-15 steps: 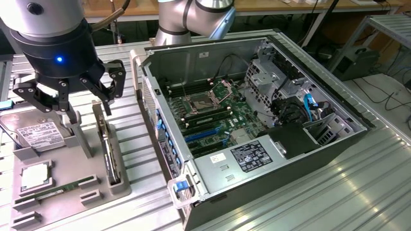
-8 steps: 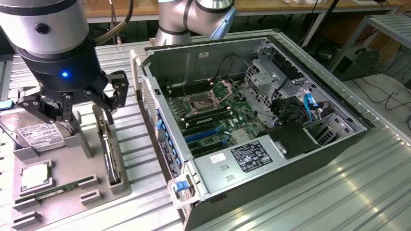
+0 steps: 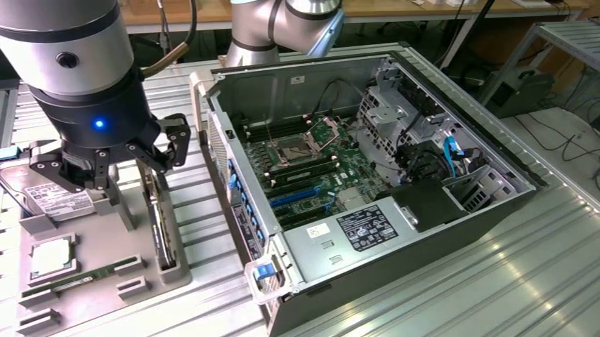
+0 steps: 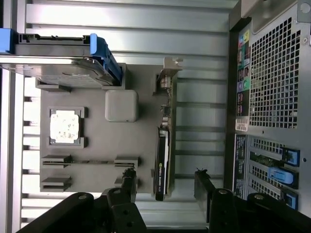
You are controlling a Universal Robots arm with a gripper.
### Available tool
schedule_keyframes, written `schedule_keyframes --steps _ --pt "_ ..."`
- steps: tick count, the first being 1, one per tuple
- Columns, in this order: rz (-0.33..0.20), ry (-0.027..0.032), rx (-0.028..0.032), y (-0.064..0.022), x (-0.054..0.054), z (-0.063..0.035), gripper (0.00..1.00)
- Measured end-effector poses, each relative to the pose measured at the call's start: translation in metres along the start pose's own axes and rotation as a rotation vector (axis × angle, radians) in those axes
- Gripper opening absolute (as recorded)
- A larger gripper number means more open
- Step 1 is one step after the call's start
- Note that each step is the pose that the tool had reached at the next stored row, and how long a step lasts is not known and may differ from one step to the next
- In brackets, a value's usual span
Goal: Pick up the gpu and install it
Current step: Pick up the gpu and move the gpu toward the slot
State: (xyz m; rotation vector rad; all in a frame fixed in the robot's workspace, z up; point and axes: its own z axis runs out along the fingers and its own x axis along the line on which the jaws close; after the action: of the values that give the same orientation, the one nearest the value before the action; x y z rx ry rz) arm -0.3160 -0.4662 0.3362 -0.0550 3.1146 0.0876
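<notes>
Exterior view looks obliquely down from high over computer case (image 3: 281, 91) and parts tray (image 3: 112, 242). Wrist view faces straight down, nearer, sharing both.

Support: slatted aluminium table (image 3: 450, 281).
On table: grey fixture tray (image 3: 112, 242) at the exterior view's left; open computer case (image 3: 258, 98) just beside it.
On tray: hard drive (image 4: 58, 68), processor (image 3: 52, 254), memory stick (image 3: 80, 279), gpu (image 4: 162, 160) standing on edge.
</notes>
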Motion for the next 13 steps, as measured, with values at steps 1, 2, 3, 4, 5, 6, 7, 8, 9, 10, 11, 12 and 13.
schedule_keyframes --steps 1,2,3,4,5,6,7,8,9,10,11,12,13 --pt "-0.001 0.0001 0.0 -0.0004 0.0 0.0002 0.6" --pt "-0.001 0.0001 0.0 -0.0008 0.0 0.0005 0.6" --pt "-0.002 0.0001 0.0 -0.0012 0.0001 0.0007 0.6" --pt "-0.003 0.0002 -0.0001 -0.0016 0.0001 0.001 0.6" --pt "-0.003 0.0003 0.0 -0.002 0.0001 0.0012 0.6" --pt "-0.004 0.0004 0.0 -0.0026 0.0001 0.0014 0.6" --pt "-0.005 0.0004 0.0 -0.0031 0.0001 0.0017 0.6" --pt "-0.005 0.0004 -0.0001 -0.0037 0.0002 0.0019 0.6" --pt "-0.006 0.0004 -0.0001 -0.0044 0.0002 0.0022 0.6" --pt "-0.007 0.0005 -0.0001 -0.005 0.0002 0.0025 0.6" --pt "-0.008 0.0004 -0.0002 -0.0055 0.0003 0.0028 0.6" --pt "-0.009 0.0006 -0.0001 -0.0061 0.0003 0.0031 0.6" --pt "-0.01 0.0006 -0.0003 -0.0065 0.0003 0.0034 0.6"
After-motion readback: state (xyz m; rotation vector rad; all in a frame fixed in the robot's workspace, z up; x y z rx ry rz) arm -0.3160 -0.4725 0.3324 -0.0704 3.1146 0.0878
